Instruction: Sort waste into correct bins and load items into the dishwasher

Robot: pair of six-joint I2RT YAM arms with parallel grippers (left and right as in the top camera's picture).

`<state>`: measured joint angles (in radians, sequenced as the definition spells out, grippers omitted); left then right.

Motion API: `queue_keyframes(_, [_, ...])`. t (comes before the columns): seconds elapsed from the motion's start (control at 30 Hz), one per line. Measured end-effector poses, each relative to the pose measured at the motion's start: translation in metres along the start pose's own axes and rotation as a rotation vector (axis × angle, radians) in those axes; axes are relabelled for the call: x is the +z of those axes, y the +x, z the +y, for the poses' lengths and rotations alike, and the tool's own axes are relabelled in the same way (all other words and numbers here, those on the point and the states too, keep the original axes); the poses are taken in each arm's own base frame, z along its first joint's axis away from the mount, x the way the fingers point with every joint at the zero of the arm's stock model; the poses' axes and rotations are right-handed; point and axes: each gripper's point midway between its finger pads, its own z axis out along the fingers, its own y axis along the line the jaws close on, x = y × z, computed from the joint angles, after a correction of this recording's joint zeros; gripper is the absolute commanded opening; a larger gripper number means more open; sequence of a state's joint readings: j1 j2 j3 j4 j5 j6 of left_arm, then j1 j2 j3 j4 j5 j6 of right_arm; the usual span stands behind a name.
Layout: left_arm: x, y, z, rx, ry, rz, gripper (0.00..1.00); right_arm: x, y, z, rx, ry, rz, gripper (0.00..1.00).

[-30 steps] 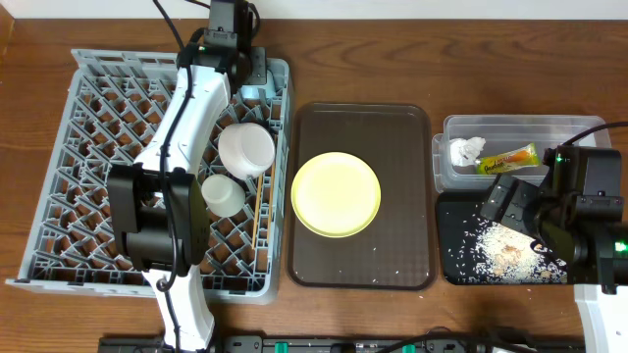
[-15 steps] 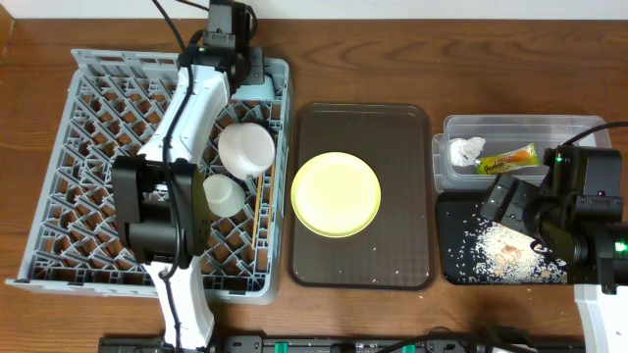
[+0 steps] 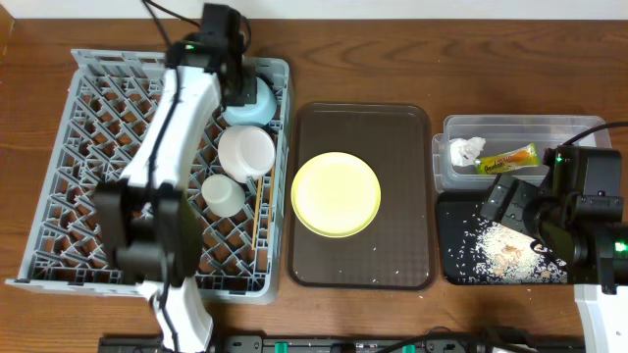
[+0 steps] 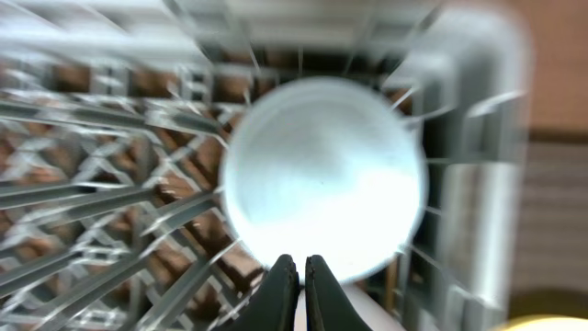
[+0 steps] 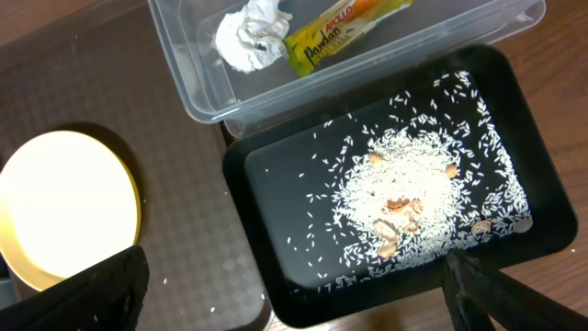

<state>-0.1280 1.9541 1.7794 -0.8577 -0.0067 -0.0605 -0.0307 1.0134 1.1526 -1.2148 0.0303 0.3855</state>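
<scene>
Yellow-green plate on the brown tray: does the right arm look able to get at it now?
Probably yes. The yellow-green plate lies bare with nothing over it, and the open right gripper hovers nearby.

I am looking at a robot test bench in a lab, laid out as a dish-clearing station rather than a working kitchen. A bare wooden table [image 3: 392, 59] carries two machine arms: the left arm [image 3: 175, 127] at nine o'clock and the right arm [image 3: 589, 211] at four o'clock. Black cables [image 3: 154, 14] trail off at twelve o'clock, and a power strip [image 3: 294, 345] runs along the edge at six o'clock. The grey dish rack [image 3: 59, 167] at nine o'clock sits loose on the tabletop. A brown serving tray [image 3: 402, 137] lies in the middle, with a clear tub [image 3: 564, 126] at two o'clock and a black tray [image 3: 453, 235] at four o'clock.
</scene>
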Motion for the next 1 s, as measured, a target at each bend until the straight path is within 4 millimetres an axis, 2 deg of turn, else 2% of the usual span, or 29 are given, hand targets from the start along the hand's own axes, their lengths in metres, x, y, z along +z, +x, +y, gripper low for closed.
queue_keyframes(0.03, [-0.02, -0.005, -0.002, -0.006, 0.014, -0.036, 0.13, 0.0, 0.0, 0.0, 0.0, 0.0, 0.0, 0.99])
queue_keyframes(0.07, [-0.039, -0.007, -0.004, -0.009, 0.027, -0.064, 0.36, 0.0, 0.0, 0.0, 0.0, 0.0, 0.0, 0.99])
queue_keyframes(0.1, [-0.057, -0.007, -0.007, -0.009, 0.048, -0.086, 0.48, 0.0, 0.0, 0.0, 0.0, 0.0, 0.0, 0.99])
queue_keyframes(0.13, [-0.075, -0.005, -0.011, -0.01, 0.07, -0.102, 0.56, 0.0, 0.0, 0.0, 0.0, 0.0, 0.0, 0.99])
queue_keyframes(0.17, [-0.094, -0.001, -0.018, -0.004, 0.101, -0.114, 0.61, 0.0, 0.0, 0.0, 0.0, 0.0, 0.0, 0.99])
queue_keyframes(0.23, [-0.12, 0.014, -0.031, 0.018, 0.155, -0.101, 0.71, 0.0, 0.0, 0.0, 0.0, 0.0, 0.0, 0.99])
queue_keyframes(0.33, [-0.138, 0.048, -0.057, 0.054, 0.24, 0.001, 0.78, 0.0, 0.0, 0.0, 0.0, 0.0, 0.0, 0.99])
queue_keyframes(0.5, [-0.136, 0.101, -0.104, 0.141, 0.353, 0.197, 0.79, 0.0, 0.0, 0.0, 0.0, 0.0, 0.0, 0.99])
queue_keyframes(0.67, [-0.117, 0.149, -0.148, 0.237, 0.414, 0.307, 0.8, 0.0, 0.0, 0.0, 0.0, 0.0, 0.0, 0.99])
queue_keyframes(0.77, [-0.098, 0.17, -0.173, 0.271, 0.441, 0.316, 0.86, 0.0, 0.0, 0.0, 0.0, 0.0, 0.0, 0.99])
queue_keyframes(0.8, [-0.09, 0.177, -0.181, 0.283, 0.449, 0.317, 0.92, 0.0, 0.0, 0.0, 0.0, 0.0, -0.001, 0.99])
queue_keyframes(0.97, [-0.062, 0.203, -0.219, 0.346, 0.515, 0.268, 0.92, 0.0, 0.0, 0.0, 0.0, 0.0, 0.0, 0.99])
queue_keyframes(1.0, [-0.059, 0.207, -0.226, 0.356, 0.528, 0.257, 0.89, 0.0, 0.0, 0.0, 0.0, 0.0, 0.0, 0.99])
